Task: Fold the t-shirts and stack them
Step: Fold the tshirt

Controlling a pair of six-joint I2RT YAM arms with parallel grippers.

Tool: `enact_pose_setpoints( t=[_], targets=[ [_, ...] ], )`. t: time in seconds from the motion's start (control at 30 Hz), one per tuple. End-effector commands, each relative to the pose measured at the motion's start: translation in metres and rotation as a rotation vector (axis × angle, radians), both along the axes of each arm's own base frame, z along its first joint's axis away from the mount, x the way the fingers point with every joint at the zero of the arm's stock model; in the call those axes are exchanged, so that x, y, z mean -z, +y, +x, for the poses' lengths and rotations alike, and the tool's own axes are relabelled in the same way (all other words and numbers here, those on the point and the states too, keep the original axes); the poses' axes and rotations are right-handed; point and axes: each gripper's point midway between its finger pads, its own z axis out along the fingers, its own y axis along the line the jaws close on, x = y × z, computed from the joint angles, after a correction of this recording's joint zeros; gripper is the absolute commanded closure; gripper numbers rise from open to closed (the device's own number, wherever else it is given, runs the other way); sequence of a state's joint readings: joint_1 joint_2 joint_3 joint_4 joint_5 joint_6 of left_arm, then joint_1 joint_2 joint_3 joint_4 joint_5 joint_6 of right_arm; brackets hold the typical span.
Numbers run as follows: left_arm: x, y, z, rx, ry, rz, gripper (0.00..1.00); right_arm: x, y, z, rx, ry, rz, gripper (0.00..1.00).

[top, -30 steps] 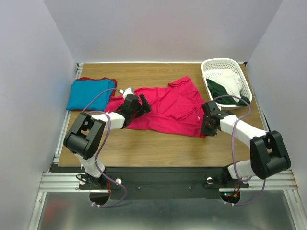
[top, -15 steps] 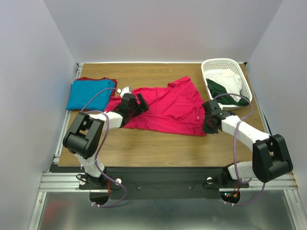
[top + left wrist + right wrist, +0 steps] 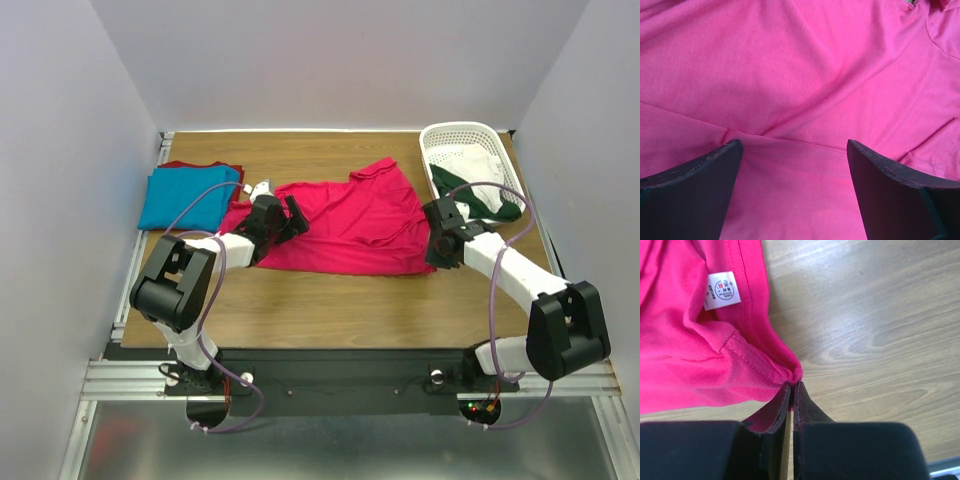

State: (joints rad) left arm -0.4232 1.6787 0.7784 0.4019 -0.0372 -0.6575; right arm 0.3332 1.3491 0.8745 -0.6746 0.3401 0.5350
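The bright crimson-pink cotton t-shirt [image 3: 345, 225] lies spread and somewhat rumpled across the middle of the wooden desk [image 3: 330, 300]. It sits between a folded turquoise-blue t-shirt [image 3: 185, 197], which rests on a dark red t-shirt [image 3: 190, 164] at the far left, and the white plastic lattice basket [image 3: 462, 128] at the far right. The right end effector [image 3: 791, 387] is pinched tight on a stitched edge at the pink shirt's right near corner, close by the small white label [image 3: 721, 290], with bare wood just beyond. The left end effector [image 3: 792, 147] hangs spread wide over the shirt's left part, a crease running between its fingers, gripping nothing. The step in hand looks like flattening the shirt before the first fold. To do it well, the left should come down onto a matching edge rather than the middle of the cloth, and take its layers deliberately. The right's hold is thin, right at the fingertips, so any pull should be gentle and low along the desk, lest the hem slip out. Draw the two sides apart evenly until the creases go.
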Motion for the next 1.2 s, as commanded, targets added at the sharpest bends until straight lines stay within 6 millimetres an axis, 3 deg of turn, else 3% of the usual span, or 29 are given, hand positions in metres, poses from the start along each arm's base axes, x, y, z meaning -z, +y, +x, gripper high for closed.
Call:
enact_pose_setpoints(
  t=[0.0,0.13,0.23,0.27,0.4,0.57,0.73,0.93,1.17],
  targets=[
    [-0.011,0.008,0.001,0.003,-0.037,0.025,0.01,-0.015,-0.004,0.006,0.013,-0.012,-0.020,0.90],
    [-0.012,0.010,0.002,-0.001,-0.038,0.040,0.01,-0.026,-0.011,0.007,0.033,-0.023,-0.057,0.84],
    [-0.015,0.008,0.002,0.006,-0.043,0.035,0.01,-0.031,-0.017,0.008,0.046,-0.023,-0.089,0.62],
    [-0.019,0.006,0.002,0.010,-0.052,0.033,0.01,-0.032,-0.018,0.008,0.049,-0.024,-0.091,0.45],
    [-0.039,-0.003,0.001,0.031,-0.095,0.021,0.01,-0.045,-0.020,0.007,0.043,-0.041,-0.099,0.25],
    [-0.063,-0.021,-0.003,0.064,-0.141,-0.009,0.01,-0.066,-0.011,0.019,-0.013,-0.132,-0.053,0.23],
    [-0.077,-0.057,-0.015,0.135,-0.179,-0.023,0.01,-0.052,0.060,0.042,-0.239,-0.186,0.243,0.28],
    [-0.062,-0.089,-0.038,0.208,-0.165,-0.056,0.01,-0.046,0.113,0.059,-0.384,-0.193,0.375,0.31],
    [-0.042,-0.115,-0.053,0.263,-0.133,-0.073,0.01,-0.024,0.142,0.074,-0.439,-0.160,0.412,0.34]
  ],
)
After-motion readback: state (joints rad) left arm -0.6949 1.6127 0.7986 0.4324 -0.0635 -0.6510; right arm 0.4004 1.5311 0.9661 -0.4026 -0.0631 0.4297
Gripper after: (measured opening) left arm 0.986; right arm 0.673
